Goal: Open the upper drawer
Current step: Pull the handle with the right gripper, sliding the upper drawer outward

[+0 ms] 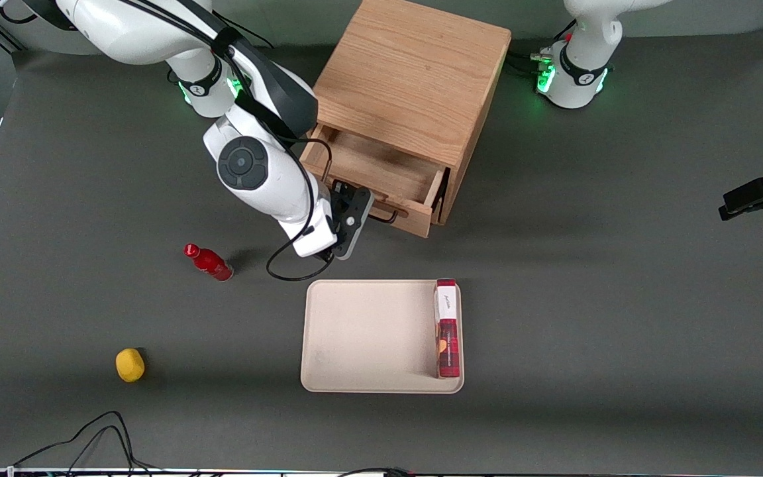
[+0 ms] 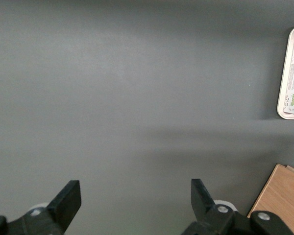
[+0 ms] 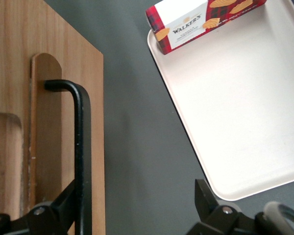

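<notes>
Jaws spread wide on my gripper; the upper drawer handle lies just inside one finger, its long axis alongside that finger; nothing gripped.

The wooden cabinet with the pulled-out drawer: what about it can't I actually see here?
- Lower drawer: in the front view, hidden under the open upper drawer.
- Black wire handle: its end is cut off by the right wrist view's edge.
- Gripper at the handle: the arm hides its fingers in the front view.
</notes>
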{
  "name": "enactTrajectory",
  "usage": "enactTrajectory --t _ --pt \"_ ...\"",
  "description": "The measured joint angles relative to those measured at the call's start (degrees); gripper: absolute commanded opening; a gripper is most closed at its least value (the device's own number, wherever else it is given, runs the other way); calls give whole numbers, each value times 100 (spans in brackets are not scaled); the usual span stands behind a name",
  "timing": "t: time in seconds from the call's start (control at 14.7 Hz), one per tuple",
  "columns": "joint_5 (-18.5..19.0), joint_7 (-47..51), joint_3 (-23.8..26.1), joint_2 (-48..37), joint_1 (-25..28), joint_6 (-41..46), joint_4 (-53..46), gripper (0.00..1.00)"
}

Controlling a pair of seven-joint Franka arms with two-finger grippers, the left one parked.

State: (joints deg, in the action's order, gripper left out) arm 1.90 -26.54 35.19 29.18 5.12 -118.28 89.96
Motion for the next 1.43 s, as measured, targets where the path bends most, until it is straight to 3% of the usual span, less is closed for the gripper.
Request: enactTrajectory --t 1.43 --pt "0 -557 -390 419 -201 -213 -655 100"
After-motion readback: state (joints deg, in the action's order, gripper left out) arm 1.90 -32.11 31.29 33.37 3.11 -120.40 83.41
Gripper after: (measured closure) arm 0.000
